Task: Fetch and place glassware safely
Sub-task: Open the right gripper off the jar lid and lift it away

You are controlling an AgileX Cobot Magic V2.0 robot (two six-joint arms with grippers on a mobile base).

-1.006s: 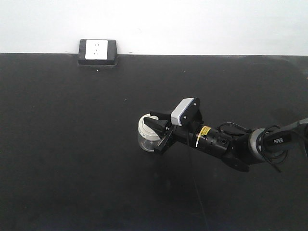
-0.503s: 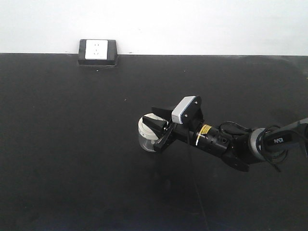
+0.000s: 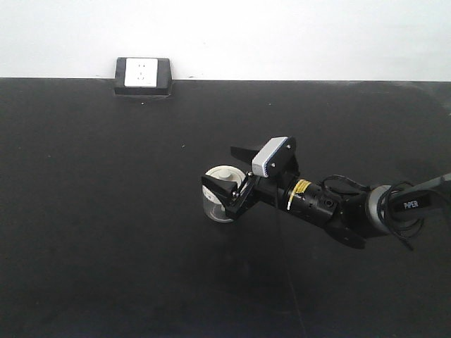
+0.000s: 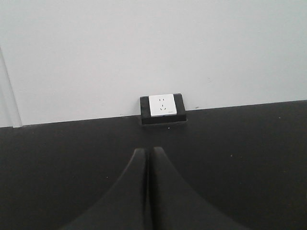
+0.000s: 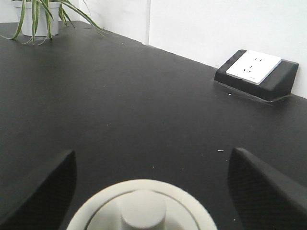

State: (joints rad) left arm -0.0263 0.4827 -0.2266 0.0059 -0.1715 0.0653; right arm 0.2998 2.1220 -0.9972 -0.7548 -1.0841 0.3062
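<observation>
Black tabletop (image 3: pixel 106 211) fills my view; at centre my right gripper (image 3: pixel 232 176) stands wide around the lidded jar (image 3: pixel 218 193), having just let go of it.

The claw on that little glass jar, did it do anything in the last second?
Yes. The right gripper spread its fingers wide and let go of the glass jar, which stands where it was on the black table. The socket box is unchanged.

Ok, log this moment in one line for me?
right hand: open, straddling jar | glass jar: upright on black table, lid on | left hand: shut, empty, facing wall socket
</observation>
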